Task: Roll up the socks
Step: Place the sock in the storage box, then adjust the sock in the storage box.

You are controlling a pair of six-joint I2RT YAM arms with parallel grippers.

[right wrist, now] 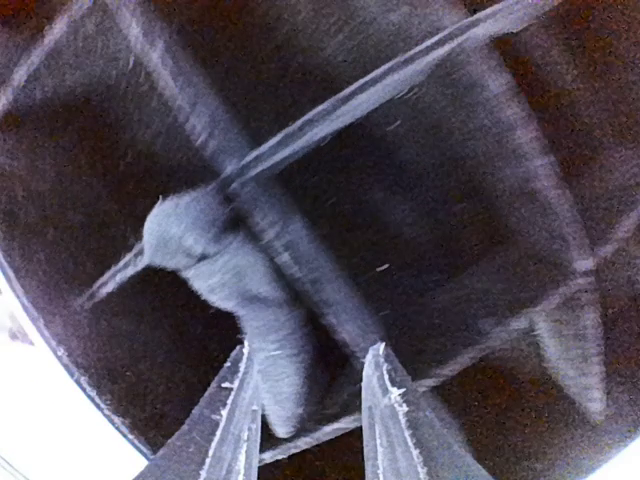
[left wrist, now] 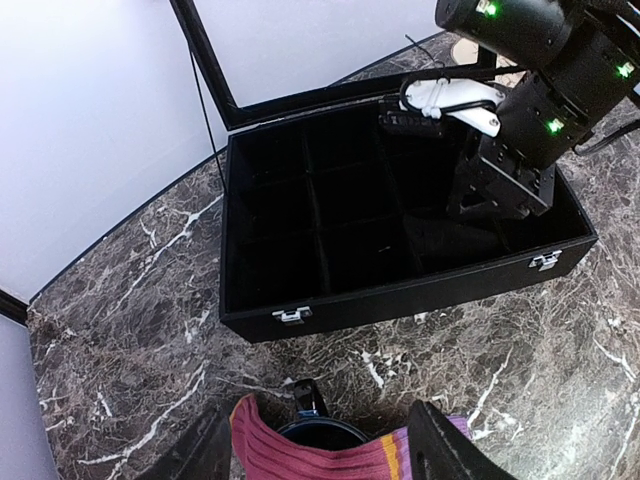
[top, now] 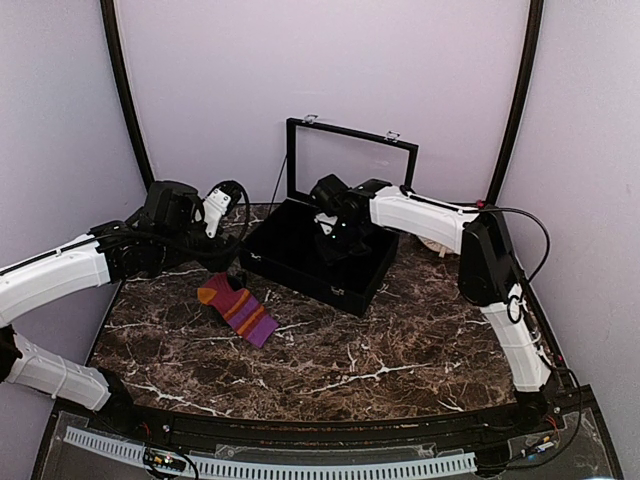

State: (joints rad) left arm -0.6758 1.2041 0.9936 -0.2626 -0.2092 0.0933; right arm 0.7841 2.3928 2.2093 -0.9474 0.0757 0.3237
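The striped sock (top: pixel 240 310), purple, orange and red, lies on the marble table in front of the box. In the left wrist view its red ribbed part (left wrist: pixel 330 462) spans the space between my left gripper's (left wrist: pixel 320 415) fingers, draped over a dark blue mug rim (left wrist: pixel 300 428). The left gripper (top: pixel 200 262) is partly open. My right gripper (top: pixel 335 235) reaches down into the black box (top: pixel 300 270). The black sock (right wrist: pixel 215 255) hangs over a divider there, with its end between the open fingers of the right gripper (right wrist: pixel 308 352), close to the left finger.
The black box (left wrist: pixel 400 295) has several compartments and two metal latches on its front wall. Its framed lid (top: pixel 350 131) stands upright at the back. The right arm (left wrist: pixel 520 110) hangs over the box's right half. Walls close in the table on three sides.
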